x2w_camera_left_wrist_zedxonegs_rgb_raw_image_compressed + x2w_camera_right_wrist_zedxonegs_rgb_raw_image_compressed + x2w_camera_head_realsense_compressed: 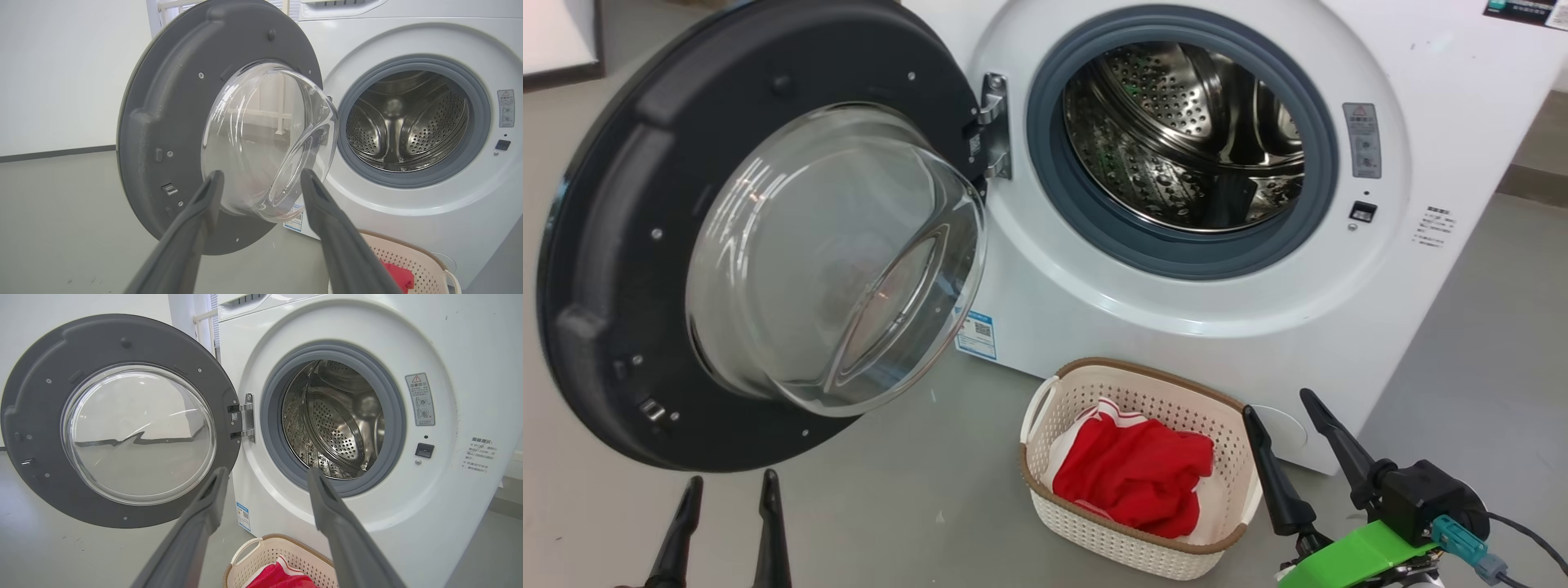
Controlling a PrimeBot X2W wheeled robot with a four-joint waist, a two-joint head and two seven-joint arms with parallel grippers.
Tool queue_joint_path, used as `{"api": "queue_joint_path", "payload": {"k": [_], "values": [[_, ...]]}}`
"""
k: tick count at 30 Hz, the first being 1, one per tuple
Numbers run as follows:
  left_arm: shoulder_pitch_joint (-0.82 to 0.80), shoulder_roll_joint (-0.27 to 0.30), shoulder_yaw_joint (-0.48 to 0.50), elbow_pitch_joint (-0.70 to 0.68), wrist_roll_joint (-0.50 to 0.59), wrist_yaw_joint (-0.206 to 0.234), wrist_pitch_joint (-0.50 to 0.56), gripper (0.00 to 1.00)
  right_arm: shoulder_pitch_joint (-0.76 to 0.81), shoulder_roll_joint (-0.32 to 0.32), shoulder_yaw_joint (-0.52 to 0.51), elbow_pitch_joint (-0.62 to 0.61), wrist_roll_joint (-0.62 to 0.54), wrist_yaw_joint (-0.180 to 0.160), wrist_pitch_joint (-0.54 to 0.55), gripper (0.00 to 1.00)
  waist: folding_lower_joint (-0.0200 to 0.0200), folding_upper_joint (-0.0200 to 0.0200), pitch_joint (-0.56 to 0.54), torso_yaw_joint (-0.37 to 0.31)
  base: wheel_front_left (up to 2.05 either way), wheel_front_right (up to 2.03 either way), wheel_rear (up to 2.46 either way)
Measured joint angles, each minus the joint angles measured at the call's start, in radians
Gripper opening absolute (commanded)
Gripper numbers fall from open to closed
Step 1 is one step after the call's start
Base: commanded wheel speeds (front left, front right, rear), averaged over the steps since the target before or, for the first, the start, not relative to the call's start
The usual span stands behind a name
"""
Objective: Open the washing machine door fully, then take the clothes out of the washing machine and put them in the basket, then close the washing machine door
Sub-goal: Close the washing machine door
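Spread wide and empty, the left gripper (732, 478) points up at the lower left of the head view, close under the bottom rim of the washing machine door (600, 245). That door stands swung out to the left with its inner face and glass bowl toward the robot. Its hinge (995, 122) is on its right edge and its free edge is far left, so the closing push probably has to come from behind that free edge and sweep rightward. The left arm is clearly the nearer one.

Right of the hinge, the washing machine (1094, 327) shows a bare steel drum (1184, 131) — no fabric visible inside. Below the opening, on the floor against the machine, sits the basket (1143, 371), and the clothes (1135, 478) lie in it as a red heap. Just right of the basket, the right gripper (1277, 403) has its fingers apart and holds nothing — well away from the door.
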Motion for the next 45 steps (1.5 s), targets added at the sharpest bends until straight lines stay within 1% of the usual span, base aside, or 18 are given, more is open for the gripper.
{"api": "queue_joint_path", "payload": {"k": [4, 10, 14, 16, 24, 25, 26, 27, 28, 33, 37, 41, 43, 45], "values": [[0.014, 0.004, 0.006, -0.01, 0.0, 0.01, 0.004, 1.0, 0.0, 0.0, 0.007, 0.0, 0.007, 0.0, 0.0, 1.0, 0.0, 0.0, 0.0, 0.018, 0.0, 0.0, 0.0], [0.019, 0.005, 0.013, -0.018, 0.0, 0.026, 0.002, 1.0, 0.0, 0.0, 0.023, 0.0, 0.007, 0.0, 0.0, 1.0, 0.0, 0.0, 0.008, 0.025, 0.0, 0.0, 0.0], [0.019, 0.005, 0.016, -0.022, 0.0, 0.027, -0.004, 1.0, 0.0, 0.0, 0.027, 0.002, 0.007, 0.0, 0.0, 1.0, 0.0, 0.0, 0.009, 0.027, 0.0, 0.0, 0.0], [0.02, 0.005, 0.016, -0.024, 0.0, 0.034, -0.004, 1.0, -0.001, 0.0, 0.028, 0.004, 0.007, 0.0, 0.0, 1.0, 0.0, 0.0001, 0.009, 0.027, 0.0, 0.0, 0.0], [0.022, 0.007, 0.021, -0.031, -0.003, 0.035, -0.01, 1.0, -0.001, 0.0, 0.029, 0.007, 0.007, 0.0, 0.0, 1.0, 0.0, 0.0, 0.007, 0.025, 0.0, 0.0, 0.0], [0.022, 0.009, 0.02, -0.031, -0.003, 0.035, -0.01, 0.82, -0.001, 0.0, 0.029, 0.007, 0.007, 0.0, 0.0, 1.0, 0.0, 0.0, 0.007, 0.025, 0.0, 0.0, 0.0], [0.022, 0.011, 0.019, -0.031, -0.003, 0.035, -0.01, 0.48, -0.001, 0.0, 0.028, 0.007, 0.008, 0.0, 0.0, 1.0, 0.0, 0.0, 0.007, 0.025, 0.0, 0.0, 0.0], [0.022, 0.013, 0.016, -0.031, -0.003, 0.035, -0.01, 0.29, -0.001, 0.0, 0.028, 0.007, 0.008, 0.0, 0.0, 1.0, 0.0, 0.0, 0.007, 0.025, 0.0, 0.0, 0.0], [0.022, 0.013, 0.016, -0.031, -0.003, 0.035, -0.01, 0.0, -0.001, 0.0, 0.028, 0.007, 0.008, 0.0, 0.0, 1.0, 0.0, 0.0, 0.007, 0.025, 0.0, 0.0, 0.0], [0.021, 0.018, 0.021, -0.04, -0.003, 0.034, -0.03, 0.0, -0.001, 0.0, 0.025, 0.006, 0.008, 0.0, 0.0, 1.0, 0.0, 0.0, 0.006, 0.023, 0.0, 0.0, 0.0], [-0.001, 0.022, 0.052, -0.059, -0.026, 0.032, -0.076, 0.0, 0.0, 0.0, 0.022, 0.005, 0.008, 0.0, 0.0, 1.0, 0.0, 0.0, 0.006, 0.022, 0.0, 0.0, 0.0], [-0.058, 0.022, 0.095, -0.058, -0.078, 0.0, -0.104, 0.0, 0.001, 0.0, 0.019, 0.004, 0.007, 0.0, 0.0, 1.0, 0.0, 0.0, 0.007, 0.02, 0.0, 0.0, 0.0], [-0.09, 0.017, 0.117, -0.05, -0.119, -0.023, -0.109, 0.0, 0.004, 0.0, 0.019, 0.005, 0.007, 0.0, 0.0, 1.0, 0.0, 0.0, 0.007, 0.018, 0.0, 0.0, 0.0], [-0.121, 0.02, 0.138, -0.034, -0.136, -0.04, -0.117, 0.0, 0.014, 0.0, 0.019, 0.006, 0.006, 0.0, 0.0, 1.0, 0.0, 0.0, 0.007, 0.016, 0.0, 0.0, 0.0]]}}
